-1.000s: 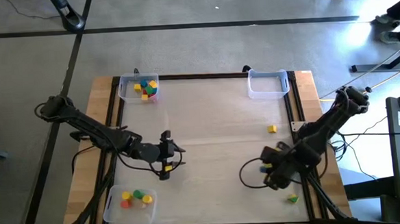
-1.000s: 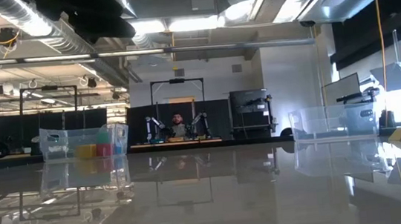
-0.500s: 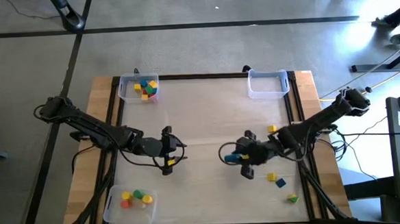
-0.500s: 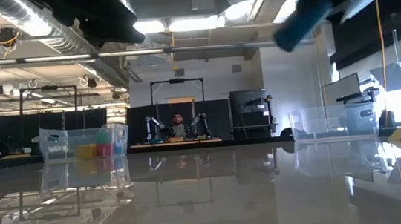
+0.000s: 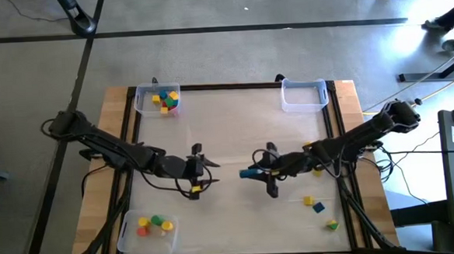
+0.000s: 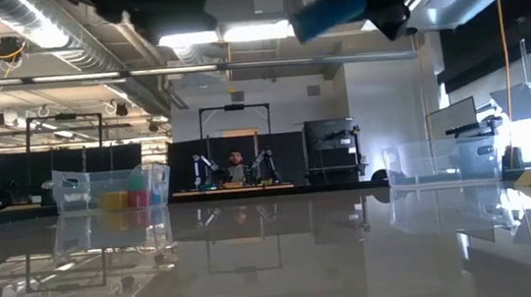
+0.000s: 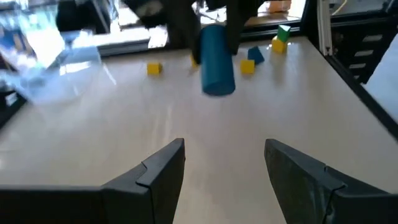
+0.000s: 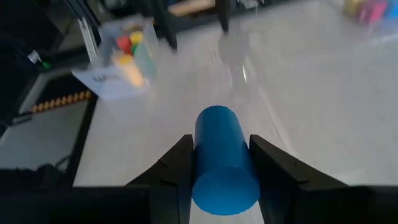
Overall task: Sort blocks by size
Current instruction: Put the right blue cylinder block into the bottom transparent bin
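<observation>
The right gripper (image 5: 253, 173) is above the middle of the desk (image 5: 235, 126) and its two fingers are clamped on a blue cylinder (image 8: 222, 159), one finger on each side of it. In the low view this cylinder (image 6: 328, 10) is high above the desk surface. The left gripper (image 7: 224, 163) faces the right one from close by, with its fingers apart and nothing between them.

Behind the right gripper, near its arm, a yellow block (image 5: 309, 200) and a blue block (image 5: 318, 207) lie on the desk, and a green and yellow block (image 5: 332, 225) lies farther toward the desk edge. Behind the left gripper, a clear tray (image 5: 128, 239) holds yellow, green and red blocks (image 5: 155, 223). Another tray (image 5: 142, 108) at the far corner holds more blocks (image 5: 166, 100).
</observation>
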